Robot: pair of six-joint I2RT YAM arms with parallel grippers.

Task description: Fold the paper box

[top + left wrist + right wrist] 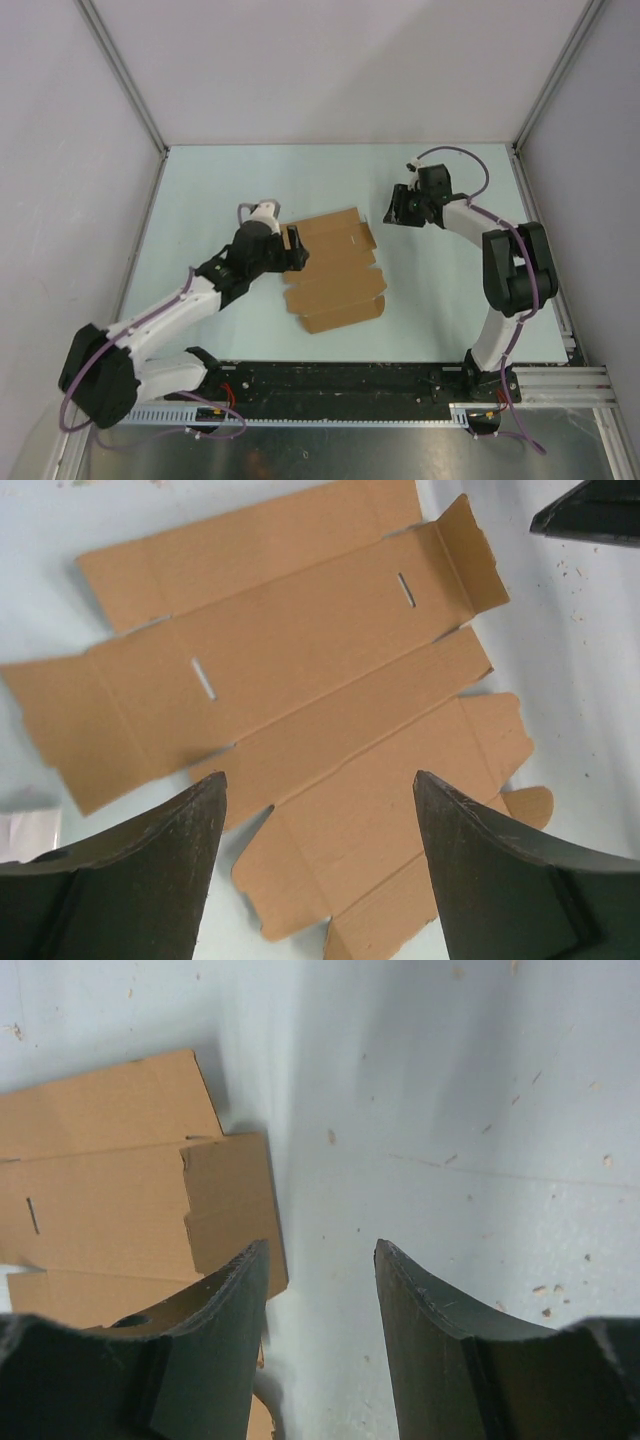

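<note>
Left hand (292,250) hovers, fingers apart, over the edge of one flat box (335,275); right hand (393,212), likewise apart, hangs beside it.

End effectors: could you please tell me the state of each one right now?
Left end effector: open, holding nothing, above the paper box.
Right end effector: open, holding nothing, at the paper box's edge.

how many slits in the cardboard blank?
2, both in one long panel of the paper box: left slit and right slit, as the left wrist view shows them. Part of the sheet is out of sight.
</note>
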